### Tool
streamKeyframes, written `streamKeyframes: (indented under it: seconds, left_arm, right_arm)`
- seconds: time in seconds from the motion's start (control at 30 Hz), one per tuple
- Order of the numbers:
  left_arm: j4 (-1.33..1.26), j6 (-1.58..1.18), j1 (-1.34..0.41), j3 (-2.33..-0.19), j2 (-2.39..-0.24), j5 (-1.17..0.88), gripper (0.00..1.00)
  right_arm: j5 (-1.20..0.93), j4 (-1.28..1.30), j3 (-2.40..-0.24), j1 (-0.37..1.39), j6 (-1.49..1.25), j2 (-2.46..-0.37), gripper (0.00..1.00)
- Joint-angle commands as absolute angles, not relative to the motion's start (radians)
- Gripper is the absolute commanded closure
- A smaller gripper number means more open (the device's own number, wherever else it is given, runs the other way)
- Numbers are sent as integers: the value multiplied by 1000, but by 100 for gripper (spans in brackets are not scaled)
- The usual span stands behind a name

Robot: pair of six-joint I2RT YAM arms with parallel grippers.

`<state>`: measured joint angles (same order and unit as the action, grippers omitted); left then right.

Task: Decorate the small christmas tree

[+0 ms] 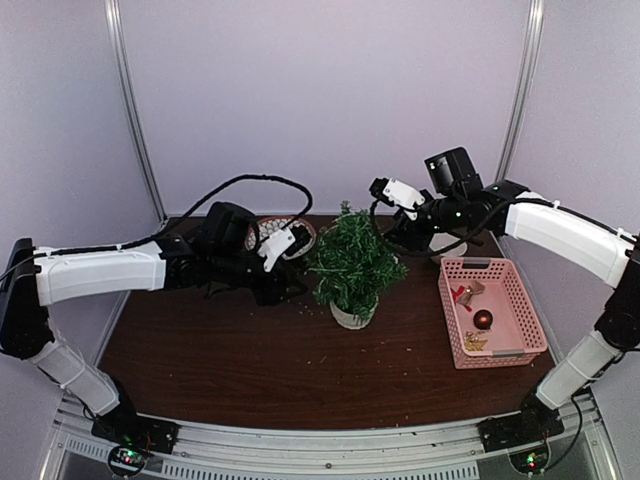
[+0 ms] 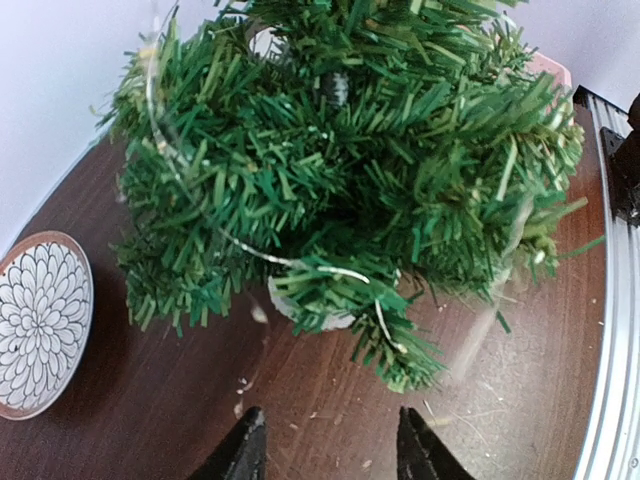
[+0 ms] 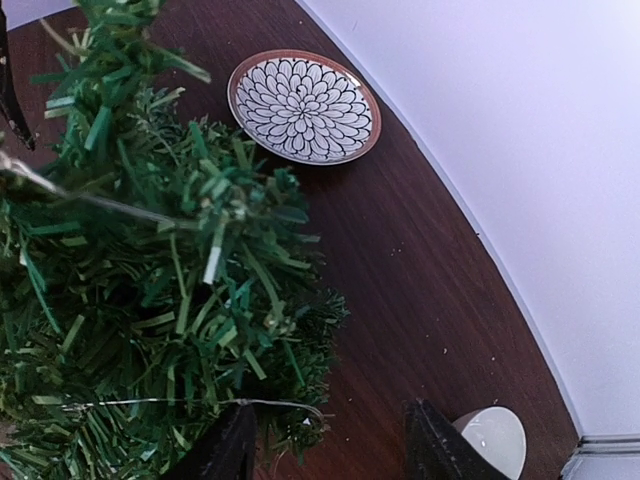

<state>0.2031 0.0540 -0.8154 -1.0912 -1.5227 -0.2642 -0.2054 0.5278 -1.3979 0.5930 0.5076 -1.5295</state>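
Note:
The small christmas tree (image 1: 352,262) stands in its white pot (image 1: 351,316) mid-table. It fills the left wrist view (image 2: 340,160) and the left half of the right wrist view (image 3: 140,300). A thin silvery wire (image 2: 250,252) is draped over its branches, and a strand (image 3: 130,403) runs along the lower needles. My left gripper (image 1: 288,282) is raised at the tree's left side. Its jaws (image 2: 330,450) are open over bare table, with nothing between them. My right gripper (image 1: 386,228) is behind the tree on the right. It is open (image 3: 333,440), and its left finger (image 3: 228,445) is at the wire's end.
A flower-patterned plate (image 1: 287,232) lies behind the left gripper, seen too in both wrist views (image 2: 40,320) (image 3: 305,107). A pink basket (image 1: 520,300) at the right holds a red ball (image 1: 483,319) and gold ornaments. A white round object (image 3: 495,440) sits near the right gripper.

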Motion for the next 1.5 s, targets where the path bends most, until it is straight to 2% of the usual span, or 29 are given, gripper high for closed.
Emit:
streamKeyframes:
  seconds: [0.0,0.17,0.47,0.6,0.73,0.83,1.07,1.23,1.47]
  left_arm:
    - [164,-47,-796,-1012,-1414,-258,54]
    - [161,-171,-729,-950,-1362,-273,53]
    - [182,-170,-716,-1005,-1434,-289,53]
    - [126,-164,-716,-999,-1438,-339,61]
    - [78,-136,-716,-979,-1385,-363,52]
    - [138,-77,-716,-1022,-1376,-410,48]
    - [196,-35,-719,-1106,-1387,-450,46]
    - [173,-84,-718,-1115,-1417,-371,49]
    - [135,-190,-709,-1158,-1508,-437,44]
  right_arm:
    - [-211,550,-1384,587,484,-1472,44]
    - [-211,574,-1380,587,470,-1453,39]
    - [-214,619,-1377,587,441,-1408,35]
    - [-234,599,-1373,588,413,-1387,36]
    - [-250,619,-1387,587,380,-1381,37]
    - [-263,637,-1371,587,355,-1357,37]
    - [-376,643,-1259,473,154,-1238,35]
    - [-511,617,-1197,371,42,-1211,35]
    - [-661,614,-1343,353,-74,-1297,34]
